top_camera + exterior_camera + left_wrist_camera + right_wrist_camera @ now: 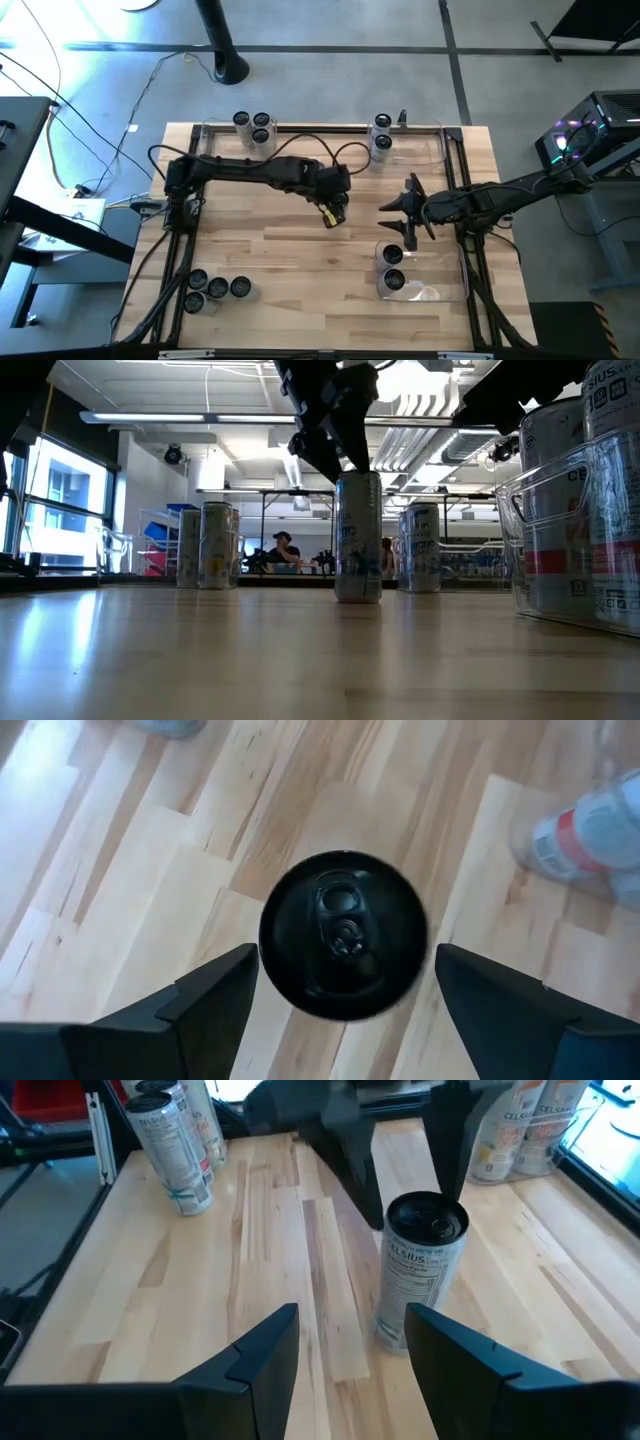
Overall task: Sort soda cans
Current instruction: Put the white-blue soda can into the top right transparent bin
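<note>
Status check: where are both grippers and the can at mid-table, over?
Left gripper open, fingers straddling upright can mid-table, not gripping. Right gripper open, empty, facing the same can. Nothing blocking.

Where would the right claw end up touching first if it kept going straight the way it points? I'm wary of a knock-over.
Probably the upright grey soda can with the dark round top mid-table, straight ahead beyond the open right claw. The left claw hangs open right above that can, so depth is tight.

Upright soda can on wooden table — left gripper above
</note>
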Available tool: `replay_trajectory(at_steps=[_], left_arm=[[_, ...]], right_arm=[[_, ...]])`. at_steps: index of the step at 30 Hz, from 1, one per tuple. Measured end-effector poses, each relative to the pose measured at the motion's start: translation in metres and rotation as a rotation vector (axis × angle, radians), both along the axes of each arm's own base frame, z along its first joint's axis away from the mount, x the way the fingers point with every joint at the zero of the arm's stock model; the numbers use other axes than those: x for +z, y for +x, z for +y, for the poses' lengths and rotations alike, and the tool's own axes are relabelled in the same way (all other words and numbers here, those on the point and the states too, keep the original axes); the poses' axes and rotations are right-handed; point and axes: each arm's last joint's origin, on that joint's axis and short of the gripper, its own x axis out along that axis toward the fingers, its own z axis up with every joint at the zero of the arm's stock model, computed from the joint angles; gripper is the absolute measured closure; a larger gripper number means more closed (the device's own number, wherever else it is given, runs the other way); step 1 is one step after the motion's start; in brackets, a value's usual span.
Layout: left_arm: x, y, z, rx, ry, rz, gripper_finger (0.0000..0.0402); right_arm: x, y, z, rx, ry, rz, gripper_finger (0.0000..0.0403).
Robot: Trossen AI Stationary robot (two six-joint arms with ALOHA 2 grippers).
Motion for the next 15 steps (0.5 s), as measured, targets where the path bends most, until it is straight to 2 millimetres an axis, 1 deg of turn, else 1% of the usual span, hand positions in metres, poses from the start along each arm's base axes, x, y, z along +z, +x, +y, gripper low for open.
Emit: replay_trajectory(at_steps=[6,10,13,15], left_arm=[[0.028,-0.016,-0.009,-0.018,0.018,-0.047,0.0101],[0.044,-0.032,-0.022,-0.003,0.116,-0.039,0.0101],[0.047,-0.043,-0.036,0.015,0.214,-0.033,0.0101],[0.042,-0.050,-0.045,0.022,0.238,-0.030,0.0101]], right_arm=[[-0.007,0.009,0.002,0.031,-0.070,0.033,0.0224],[-0.014,0.022,0.006,0.066,-0.103,0.035,0.0224],[-0.018,0.032,0.009,0.079,-0.115,0.019,0.0222],[-0.019,0.037,0.009,0.092,-0.126,0.002,0.0214]])
